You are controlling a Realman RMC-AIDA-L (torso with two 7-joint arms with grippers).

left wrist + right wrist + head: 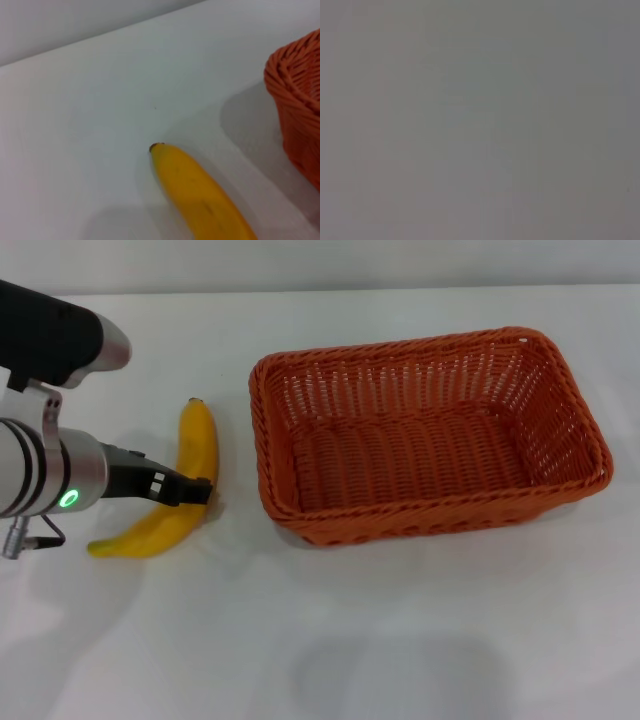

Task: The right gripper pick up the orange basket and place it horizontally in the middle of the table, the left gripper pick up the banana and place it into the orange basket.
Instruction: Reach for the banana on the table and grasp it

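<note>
Here we are seeing the left tool (190, 490) reaching in level from the left, its black fingers sitting over the middle of the banana (185, 480); we cannot tell whether they are gripping it. The smooth yellow, curved banana is lying on the glossy white worktop (400, 640), just beside the woven orange basket (425, 435), which is standing upright and open.
</note>
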